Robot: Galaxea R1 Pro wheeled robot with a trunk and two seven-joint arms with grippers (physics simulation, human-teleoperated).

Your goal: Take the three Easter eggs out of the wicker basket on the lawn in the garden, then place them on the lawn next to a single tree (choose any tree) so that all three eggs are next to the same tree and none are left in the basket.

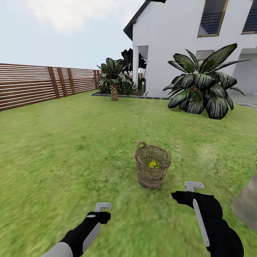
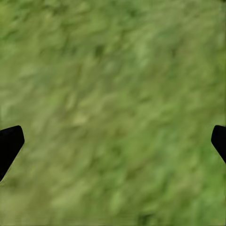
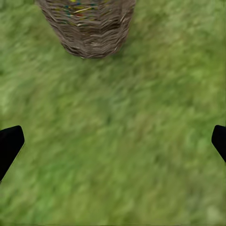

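Basket: the small round brown woven wicker basket (image 1: 152,170) stands upright on the wide green lawn (image 1: 71,150), just ahead of the robot and a little toward its right side; a loop handle shows at its rim
Eggs: one yellow Easter egg with a blue-green zigzag band (image 1: 154,164) shows through the open mouth, low inside; the other two I cannot make out — probably hidden by the wicker wall
Right tool: the black right tool (image 1: 193,186) hangs just short of the basket, empty, its fingertips spread wide at the edges of the right wrist view, where the basket's wall (image 3: 89,28) sits ahead — likely held there to reach down into the mouth
Left tool: the left tool (image 1: 102,206) is lower and well apart from the basket, fingers parted, holding nothing, over bare grass (image 2: 113,108)
Tree: a grey-brown mottled shape (image 1: 247,205) at the right edge may be a trunk; too cropped to tell
Stage: judged from this, no egg is out yet
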